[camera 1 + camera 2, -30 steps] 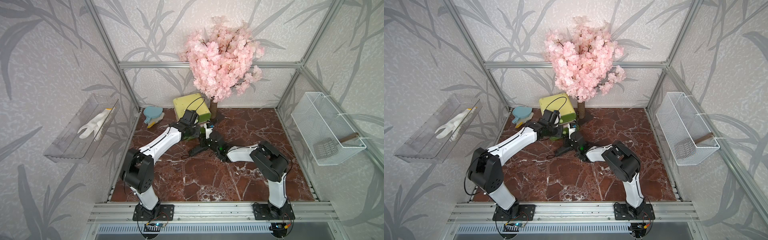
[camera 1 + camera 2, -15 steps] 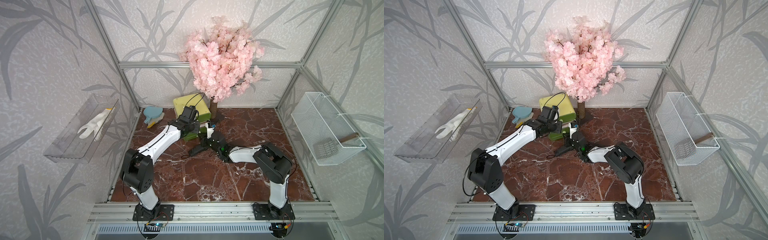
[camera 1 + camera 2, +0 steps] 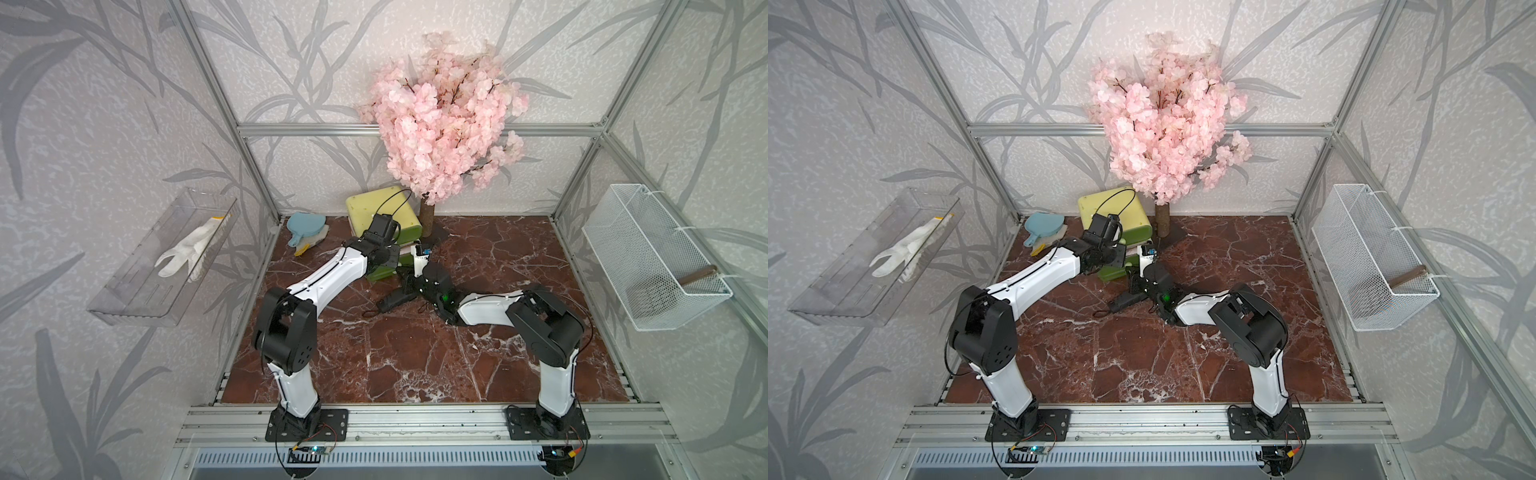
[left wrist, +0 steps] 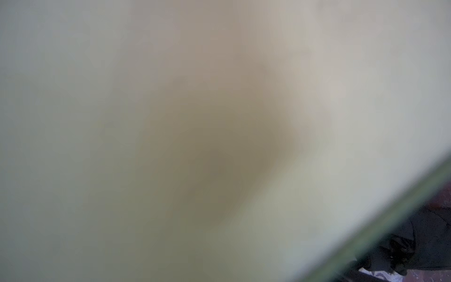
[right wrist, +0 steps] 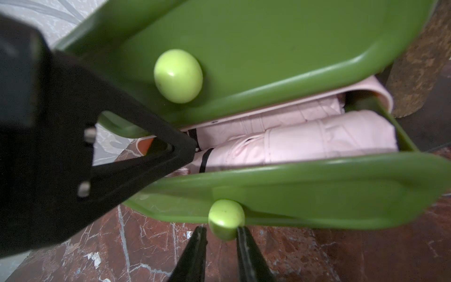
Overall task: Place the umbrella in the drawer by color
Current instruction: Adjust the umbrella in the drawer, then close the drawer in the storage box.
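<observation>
A green drawer unit [image 3: 380, 212] with a pale yellow top stands at the back. Its lower drawer [image 5: 317, 195] is pulled partly out, and pink folded umbrellas [image 5: 317, 136] lie inside. My right gripper [image 5: 220, 230] is low at the drawer front [image 3: 409, 274], shut on that drawer's light-green knob [image 5: 225, 218]. A black folded umbrella [image 3: 395, 298] lies on the marble floor beside it. My left gripper [image 3: 392, 255] reaches to the open lower drawer, by the pink umbrellas. Two black fingers show at the bottom of the right wrist view. The left wrist view is a blur of the yellow top.
An artificial pink blossom tree [image 3: 444, 124] stands right of the unit. A blue object [image 3: 305, 224] lies at the back left. A clear shelf [image 3: 137, 299] with a white glove hangs on the left wall. A white wire basket [image 3: 648, 257] hangs on the right wall.
The left wrist has shifted slightly toward the back over the unit. The right gripper has stayed at the lower drawer's knob.
</observation>
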Controlling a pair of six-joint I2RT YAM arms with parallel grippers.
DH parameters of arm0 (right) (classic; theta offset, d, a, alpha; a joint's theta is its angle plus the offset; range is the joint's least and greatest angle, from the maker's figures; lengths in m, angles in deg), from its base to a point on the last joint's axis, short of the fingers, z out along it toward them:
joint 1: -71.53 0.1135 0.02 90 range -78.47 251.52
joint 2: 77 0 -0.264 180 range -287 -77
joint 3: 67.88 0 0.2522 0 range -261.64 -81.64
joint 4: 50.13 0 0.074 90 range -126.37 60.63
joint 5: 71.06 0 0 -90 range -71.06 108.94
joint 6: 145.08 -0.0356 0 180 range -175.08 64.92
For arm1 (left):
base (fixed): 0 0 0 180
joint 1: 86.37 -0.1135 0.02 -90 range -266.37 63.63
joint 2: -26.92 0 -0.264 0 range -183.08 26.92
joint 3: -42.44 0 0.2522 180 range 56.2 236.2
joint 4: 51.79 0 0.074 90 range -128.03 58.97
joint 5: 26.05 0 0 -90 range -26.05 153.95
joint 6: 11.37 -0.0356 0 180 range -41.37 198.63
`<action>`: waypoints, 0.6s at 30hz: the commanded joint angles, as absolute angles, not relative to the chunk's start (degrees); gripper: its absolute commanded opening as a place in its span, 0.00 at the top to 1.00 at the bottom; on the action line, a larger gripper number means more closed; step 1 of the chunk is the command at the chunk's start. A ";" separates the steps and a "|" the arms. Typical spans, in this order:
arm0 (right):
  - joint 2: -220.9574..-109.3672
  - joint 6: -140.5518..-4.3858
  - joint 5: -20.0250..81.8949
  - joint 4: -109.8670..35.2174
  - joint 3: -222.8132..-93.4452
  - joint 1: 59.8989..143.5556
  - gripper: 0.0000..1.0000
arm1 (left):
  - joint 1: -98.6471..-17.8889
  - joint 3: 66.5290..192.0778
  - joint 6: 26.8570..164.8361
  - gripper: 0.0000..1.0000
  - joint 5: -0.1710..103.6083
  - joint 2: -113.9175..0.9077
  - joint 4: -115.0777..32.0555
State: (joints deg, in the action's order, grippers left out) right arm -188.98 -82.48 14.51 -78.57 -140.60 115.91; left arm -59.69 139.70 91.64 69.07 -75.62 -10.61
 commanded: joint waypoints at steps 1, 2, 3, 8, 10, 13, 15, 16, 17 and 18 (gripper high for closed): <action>-187.29 -81.89 15.13 -80.93 -140.70 115.82 0.74 | -59.44 138.26 90.83 0.96 69.75 -76.51 -9.63; -187.35 -81.87 15.16 -81.02 -140.79 115.76 0.74 | -59.47 138.15 90.89 0.96 69.52 -76.46 -9.72; -187.46 -81.89 15.23 -81.02 -140.88 115.74 0.74 | -59.41 138.12 91.01 0.96 69.20 -76.47 -9.81; -188.57 -81.98 15.41 -80.93 -141.61 115.73 0.74 | -59.38 142.41 91.54 0.93 66.21 -75.35 -7.62; -189.18 -81.99 15.51 -80.77 -142.02 115.73 0.74 | -59.05 144.88 91.89 0.91 64.93 -73.98 -6.76; -189.86 -82.17 15.51 -80.76 -142.73 115.73 0.74 | -58.90 148.09 92.56 0.86 63.35 -71.54 -6.85; -190.27 -82.35 15.51 -80.68 -143.26 115.73 0.74 | -58.94 149.51 92.82 0.82 62.85 -70.12 -7.62; -190.44 -82.41 15.51 -80.67 -143.47 115.73 0.74 | -58.96 150.56 92.71 0.80 62.84 -69.71 -7.33; -190.59 -82.44 15.59 -80.54 -143.91 115.73 0.74 | -59.00 151.86 92.48 0.78 62.81 -69.40 -6.51; -190.71 -82.45 15.60 -80.30 -144.21 115.73 0.74 | -59.01 152.73 92.33 0.77 62.81 -69.35 -5.67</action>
State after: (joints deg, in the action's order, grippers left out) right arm -189.64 -82.50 14.99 -78.42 -141.80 115.80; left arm -59.06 148.82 92.34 63.98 -72.58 -5.58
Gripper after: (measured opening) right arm 0.258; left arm 0.223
